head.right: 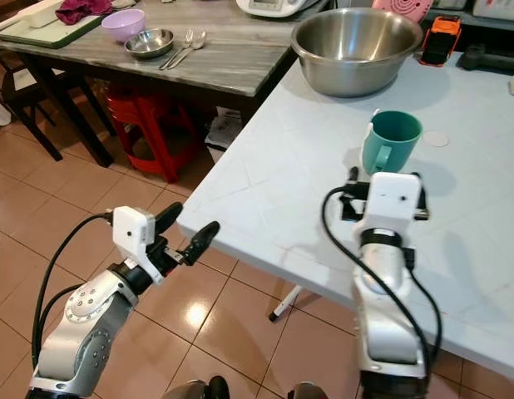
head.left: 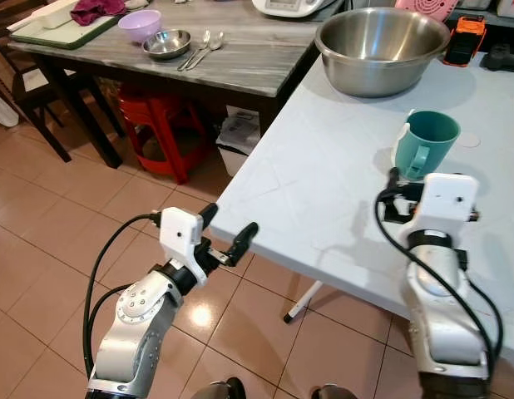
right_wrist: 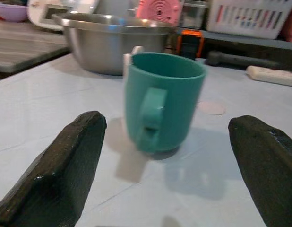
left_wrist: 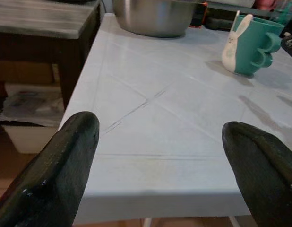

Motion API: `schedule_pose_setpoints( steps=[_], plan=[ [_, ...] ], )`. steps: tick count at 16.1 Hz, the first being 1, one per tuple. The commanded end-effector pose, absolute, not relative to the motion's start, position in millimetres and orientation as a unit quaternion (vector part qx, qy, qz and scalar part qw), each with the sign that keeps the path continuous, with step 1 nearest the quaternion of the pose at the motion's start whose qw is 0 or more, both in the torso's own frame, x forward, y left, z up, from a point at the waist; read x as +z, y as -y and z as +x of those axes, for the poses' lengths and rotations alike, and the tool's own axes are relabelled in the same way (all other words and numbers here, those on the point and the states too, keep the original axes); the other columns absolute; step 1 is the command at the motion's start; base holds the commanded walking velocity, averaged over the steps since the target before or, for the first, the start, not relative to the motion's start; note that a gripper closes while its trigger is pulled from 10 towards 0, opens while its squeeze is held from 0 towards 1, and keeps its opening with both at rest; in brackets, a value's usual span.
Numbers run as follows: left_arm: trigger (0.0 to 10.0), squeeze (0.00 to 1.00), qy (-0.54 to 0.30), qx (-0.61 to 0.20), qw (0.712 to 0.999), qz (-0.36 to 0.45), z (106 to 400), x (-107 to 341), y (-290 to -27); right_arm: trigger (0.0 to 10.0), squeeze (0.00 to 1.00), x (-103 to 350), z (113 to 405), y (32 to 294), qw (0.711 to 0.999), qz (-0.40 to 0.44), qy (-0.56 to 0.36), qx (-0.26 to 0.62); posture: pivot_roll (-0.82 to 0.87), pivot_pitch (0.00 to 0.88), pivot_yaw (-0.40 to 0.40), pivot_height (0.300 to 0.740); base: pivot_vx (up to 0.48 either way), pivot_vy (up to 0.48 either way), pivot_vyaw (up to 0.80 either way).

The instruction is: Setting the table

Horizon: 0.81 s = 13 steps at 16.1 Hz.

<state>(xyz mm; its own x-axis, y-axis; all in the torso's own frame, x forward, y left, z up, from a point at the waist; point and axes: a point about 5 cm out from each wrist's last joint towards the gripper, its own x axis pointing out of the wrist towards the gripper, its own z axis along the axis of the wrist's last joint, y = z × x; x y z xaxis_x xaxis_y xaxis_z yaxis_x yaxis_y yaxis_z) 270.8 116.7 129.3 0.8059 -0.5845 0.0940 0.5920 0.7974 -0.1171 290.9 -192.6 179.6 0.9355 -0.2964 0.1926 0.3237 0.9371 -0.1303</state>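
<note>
The pale counter [head.left: 340, 191] fills the right half of the left eye view, its near corner at lower centre. A large steel bowl [head.left: 382, 48] is seen at the upper right of that frame, and below it, at right of centre, a teal mug [head.left: 427, 143] stands upright on the counter.

The relation that matters is mug to right hand [right_wrist: 167, 161]. In the right wrist view the mug [right_wrist: 162, 101] sits at frame centre, straight ahead between the two black fingers and not yet between their tips, with its handle turned toward the hand. The right hand is released, its fingers spread wider than the mug. The mug's long axis is vertical, so a level approach straight forward is judged to be what the coming move needs; the handle facing the hand may get in the way of a clean grip on the body.

The left hand [head.left: 228, 237] is held at lower left of the left eye view, off the counter's corner and over the floor, likewise released and empty. It lies well apart from the mug, so the right arm is clearly the nearer.
</note>
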Motion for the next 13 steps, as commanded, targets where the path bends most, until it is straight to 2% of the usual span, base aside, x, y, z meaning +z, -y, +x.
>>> schedule_pose_setpoints(
  steps=[1,4,10,11,12,13],
  plan=[
    [10.0,0.00,0.023,-0.318,0.946,-0.063,268,129,-119,10.0,0.00,179,292,193,0.980,-0.078,0.083,-0.163,-0.17,0.183,0.102,0.740,0.000,0.000,0.00],
    [10.0,0.00,0.014,-0.363,0.930,-0.046,259,127,-116,10.0,0.00,180,299,199,0.977,-0.083,0.081,-0.176,-0.16,0.216,0.106,0.740,0.000,0.000,0.00],
    [10.0,0.00,0.009,-0.372,0.927,-0.050,255,126,-114,10.0,0.00,185,316,197,0.980,-0.063,0.082,-0.170,-0.16,0.232,0.107,0.740,0.000,0.000,0.00],
    [10.0,0.00,0.008,-0.372,0.927,-0.051,254,125,-114,2.5,0.00,186,318,198,0.979,-0.065,0.084,-0.173,-0.15,0.234,0.106,0.740,0.000,0.000,0.00],
    [10.0,0.00,0.007,-0.372,0.927,-0.051,253,125,-115,0.0,0.00,187,320,200,0.978,-0.066,0.088,-0.176,-0.15,0.233,0.105,0.740,0.000,0.000,0.00],
    [10.0,0.00,0.007,-0.373,0.926,-0.052,252,125,-115,0.0,0.00,189,321,202,0.977,-0.067,0.090,-0.182,-0.15,0.234,0.104,0.740,0.000,0.000,0.00]
  ],
)
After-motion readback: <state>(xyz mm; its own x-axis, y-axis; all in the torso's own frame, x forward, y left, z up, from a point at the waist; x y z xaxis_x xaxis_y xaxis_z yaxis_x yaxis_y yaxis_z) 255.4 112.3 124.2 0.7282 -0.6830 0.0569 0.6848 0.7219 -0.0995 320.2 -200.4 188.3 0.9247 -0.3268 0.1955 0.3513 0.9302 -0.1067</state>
